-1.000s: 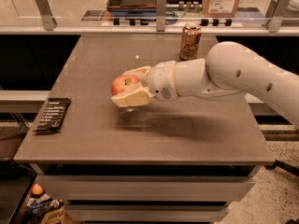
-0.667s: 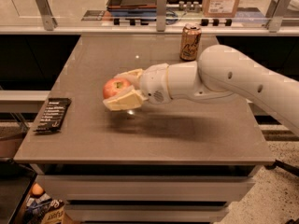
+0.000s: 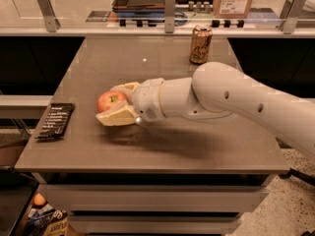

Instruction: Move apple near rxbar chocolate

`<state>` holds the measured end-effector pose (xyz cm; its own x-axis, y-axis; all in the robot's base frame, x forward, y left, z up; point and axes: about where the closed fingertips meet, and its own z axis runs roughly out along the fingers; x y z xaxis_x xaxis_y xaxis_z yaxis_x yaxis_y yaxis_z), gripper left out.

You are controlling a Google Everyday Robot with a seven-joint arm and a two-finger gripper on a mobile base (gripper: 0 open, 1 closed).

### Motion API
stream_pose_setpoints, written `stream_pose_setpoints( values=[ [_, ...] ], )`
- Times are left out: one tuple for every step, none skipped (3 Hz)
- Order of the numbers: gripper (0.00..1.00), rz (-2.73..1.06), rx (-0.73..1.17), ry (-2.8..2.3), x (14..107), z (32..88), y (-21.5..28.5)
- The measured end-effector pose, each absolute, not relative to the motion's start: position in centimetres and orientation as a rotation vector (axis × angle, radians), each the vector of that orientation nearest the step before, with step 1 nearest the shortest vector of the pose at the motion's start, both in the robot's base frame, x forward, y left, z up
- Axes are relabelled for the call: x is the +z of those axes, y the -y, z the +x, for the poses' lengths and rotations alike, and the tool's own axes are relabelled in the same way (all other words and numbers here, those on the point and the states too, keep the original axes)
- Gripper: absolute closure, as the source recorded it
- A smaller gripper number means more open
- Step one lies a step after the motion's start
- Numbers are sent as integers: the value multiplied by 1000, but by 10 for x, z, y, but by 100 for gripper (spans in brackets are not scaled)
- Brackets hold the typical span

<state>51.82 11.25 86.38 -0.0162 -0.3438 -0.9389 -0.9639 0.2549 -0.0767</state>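
table (image 3: 197,151): set down on bare top beside the bar
arm (image 3: 231,100): reaches in from the right; ease left, low
gripper (image 3: 111,103): pinching the apple; release once seated
rxbar chocolate (image 3: 55,121): at left edge; avoid nudging
apple (image 3: 109,101): gripped, near the bar, apart

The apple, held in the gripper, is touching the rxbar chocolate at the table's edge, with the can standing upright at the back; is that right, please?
Not quite. The camera view shows the apple, held in the gripper, apart from the rxbar chocolate, with bare table between them. The bar does lie at the table's edge, and the can stands upright at the back.
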Motion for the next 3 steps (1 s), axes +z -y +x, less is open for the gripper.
stream_pose_setpoints(
  values=[
    [100,-1239,724,-1570,846,514,-131],
    [100,-1253,727,-1565,843,514,-140],
    [100,-1276,742,-1561,842,515,-148]
  ],
)
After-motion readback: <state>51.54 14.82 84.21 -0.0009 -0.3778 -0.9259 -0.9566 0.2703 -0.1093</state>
